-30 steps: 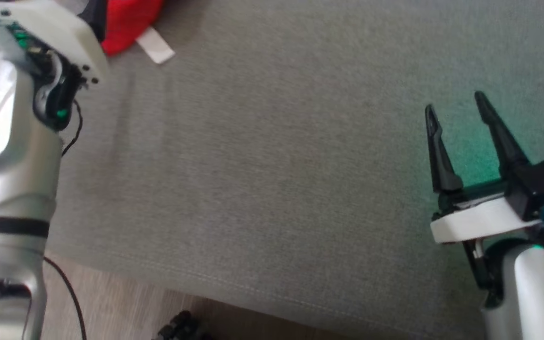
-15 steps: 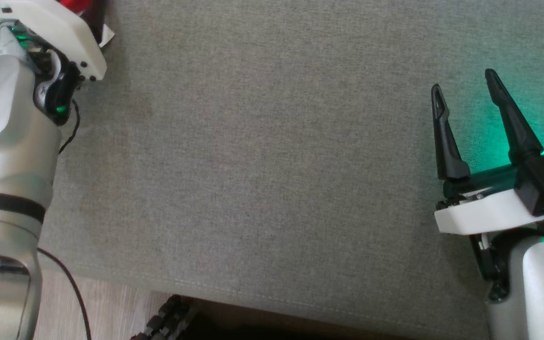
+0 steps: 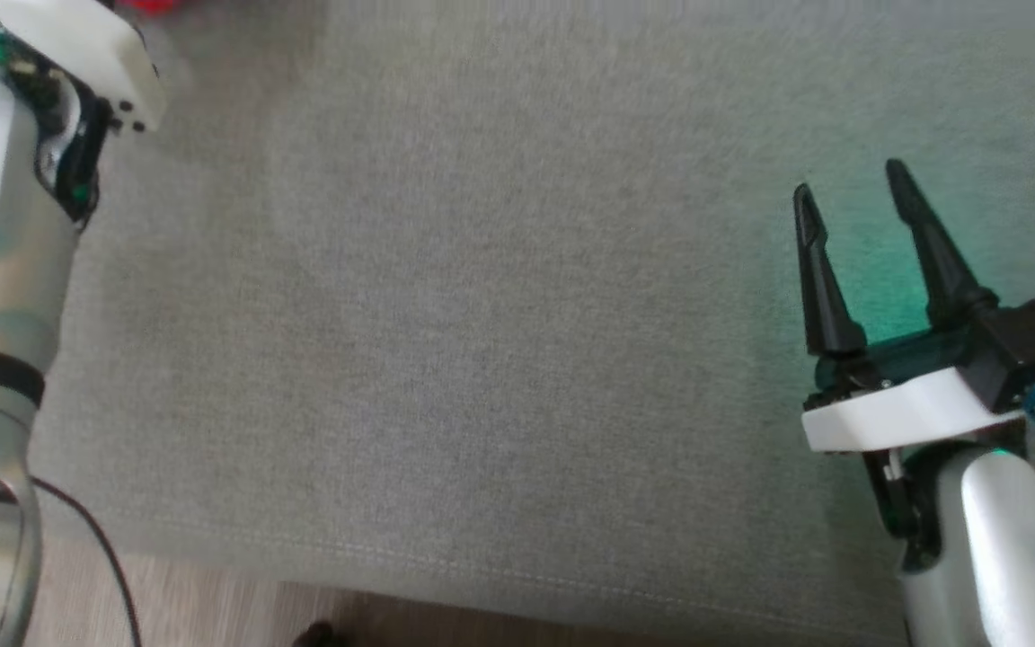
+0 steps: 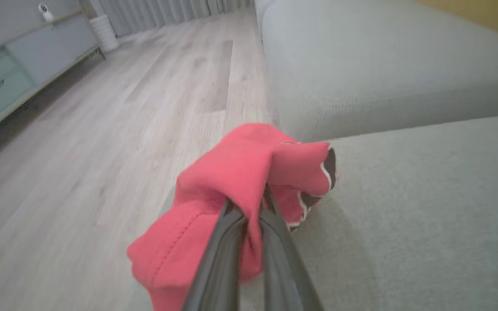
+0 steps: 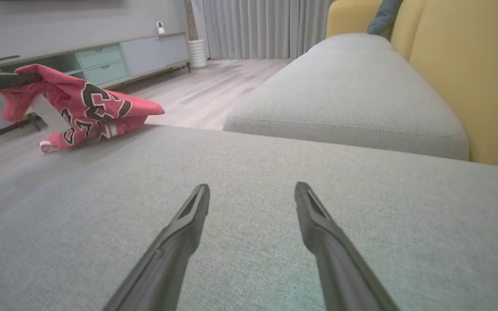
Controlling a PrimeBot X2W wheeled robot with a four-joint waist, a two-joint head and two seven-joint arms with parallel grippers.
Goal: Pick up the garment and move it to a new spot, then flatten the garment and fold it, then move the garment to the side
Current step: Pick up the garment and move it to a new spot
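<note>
The garment is a red shirt with black-and-white lettering, bunched at the left end of the grey sofa seat. My left gripper is shut on a fold of it, with cloth draped over both fingers. In the right wrist view the garment hangs from the left gripper's dark fingers, its lower end resting on the seat. In the head view a sliver of the garment shows at the top edge beside the left wrist. My right gripper stands open over bare cushion at the right, its fingers holding nothing.
The grey sofa seat spreads between the arms, its front edge low in the head view, with wood floor beyond. A second grey cushion and a yellow backrest lie ahead of the right gripper. A low cabinet stands across the floor.
My left gripper has shut on the garment. The head view has shifted, and the red cloth, wide at its top left a second ago, is now a sliver at the top edge. The right gripper stays open.
</note>
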